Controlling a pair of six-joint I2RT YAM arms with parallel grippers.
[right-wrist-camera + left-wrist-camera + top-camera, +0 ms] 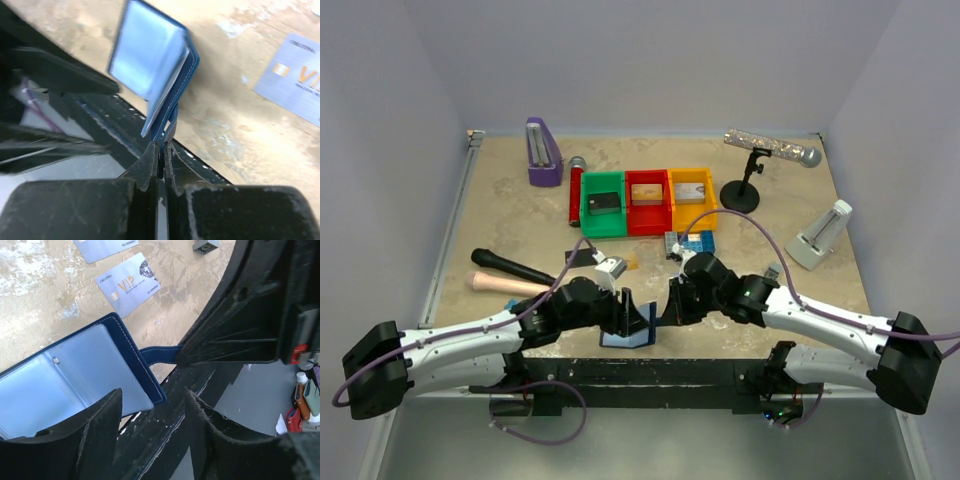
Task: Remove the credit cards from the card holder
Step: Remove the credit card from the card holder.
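The holder (75, 375), lower left in my left wrist view, is navy with pale stitching and pale blue-grey inside. The card (128, 284) above it is silvery grey (gold VIP lettering). The table (30, 305) is mottled beige, my left fingers (95, 440) black.

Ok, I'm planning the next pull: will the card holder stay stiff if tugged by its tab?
Probably floppy: the card holder is half-folded, and the thin tab pinched by the right gripper would likely bend. Its glossy inner pockets may slip between jaws.
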